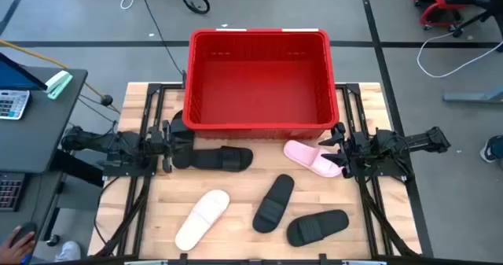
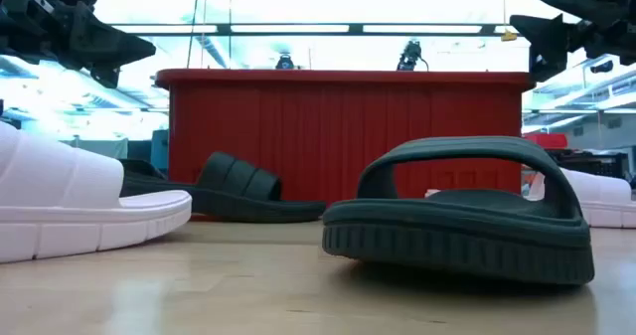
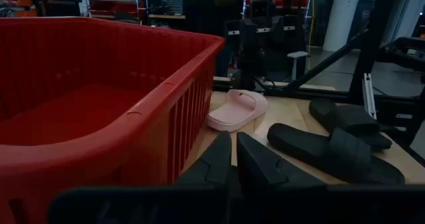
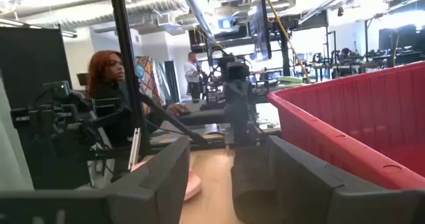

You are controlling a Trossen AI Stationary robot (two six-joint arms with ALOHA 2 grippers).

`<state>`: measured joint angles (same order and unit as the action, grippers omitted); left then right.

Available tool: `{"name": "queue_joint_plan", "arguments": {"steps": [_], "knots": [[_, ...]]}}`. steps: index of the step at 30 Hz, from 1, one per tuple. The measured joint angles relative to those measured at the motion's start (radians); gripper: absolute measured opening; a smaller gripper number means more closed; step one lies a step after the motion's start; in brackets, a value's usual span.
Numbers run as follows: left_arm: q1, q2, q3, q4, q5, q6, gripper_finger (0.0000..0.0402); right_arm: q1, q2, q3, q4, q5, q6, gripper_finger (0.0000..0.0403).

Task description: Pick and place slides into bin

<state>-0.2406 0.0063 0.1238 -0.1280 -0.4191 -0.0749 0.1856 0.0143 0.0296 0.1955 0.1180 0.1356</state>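
Slides: we count five on the wooden table, all outside the bin.
Left gripper: fingers nearly closed, empty, above a black slide.
White slide: front left.
Bin: red, nothing inside, at the table's back edge.
Black slides and: front centre.
Pink slide: beside the right gripper, spread wide, empty.

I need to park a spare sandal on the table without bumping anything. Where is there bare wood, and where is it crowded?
Bare wood lies along the near left edge of the table, left of the white slide, and in the near right corner past the black slide. The strip in front of the bin is crowded. The bin's floor is empty.
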Motion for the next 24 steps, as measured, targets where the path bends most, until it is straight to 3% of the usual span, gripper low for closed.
{"name": "queue_joint_plan", "arguments": {"steps": [11,24], "knots": [[0.000,0.000,0.000,0.000,0.000,0.000,0.0040,0.000,0.000,0.000,0.000,0.000,0.000,0.0206],[0.000,0.000,0.000,0.000,0.000,0.000,0.0028,0.000,0.000,0.000,0.000,0.000,0.000,0.0206]]}}
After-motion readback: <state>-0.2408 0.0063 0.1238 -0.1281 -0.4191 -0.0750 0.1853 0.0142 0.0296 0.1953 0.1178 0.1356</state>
